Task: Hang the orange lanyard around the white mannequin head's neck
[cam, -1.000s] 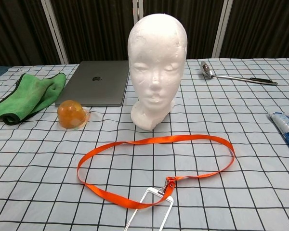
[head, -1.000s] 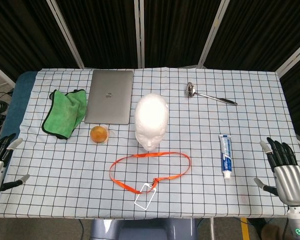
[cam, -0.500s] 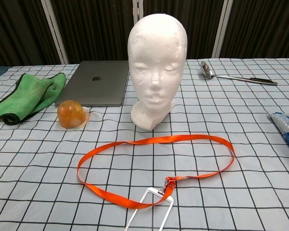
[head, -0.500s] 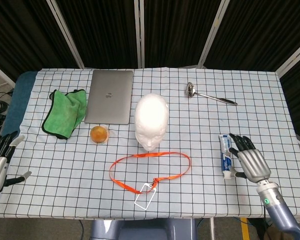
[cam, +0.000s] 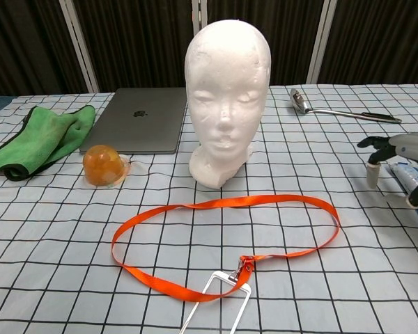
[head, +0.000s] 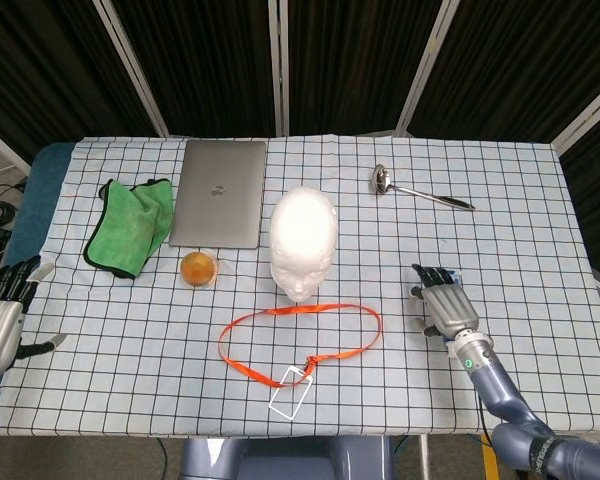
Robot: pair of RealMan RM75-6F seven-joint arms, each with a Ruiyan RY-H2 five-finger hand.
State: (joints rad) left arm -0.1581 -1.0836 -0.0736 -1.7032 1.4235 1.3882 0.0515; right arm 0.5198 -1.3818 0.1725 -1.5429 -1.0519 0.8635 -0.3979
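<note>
My right hand [head: 445, 305] hovers over the worktop's right side, fingers spread, holding nothing; my left hand [head: 2, 320] waits open off the left edge. The flat orange ribbon lanyard [head: 300, 340] lies looped near the front edge, before the white foam mannequin head [head: 303, 240]. Nothing grasped yet; lifting and hanging remain.

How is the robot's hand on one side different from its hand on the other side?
The right hand is in over the checked tablecloth, between the orange lanyard and the table's right edge, while the left hand sits off past the cloth's left edge. The right hand shows in both camera views; the left hand shows only in the head view. Both hold nothing, with fingers apart.
</note>
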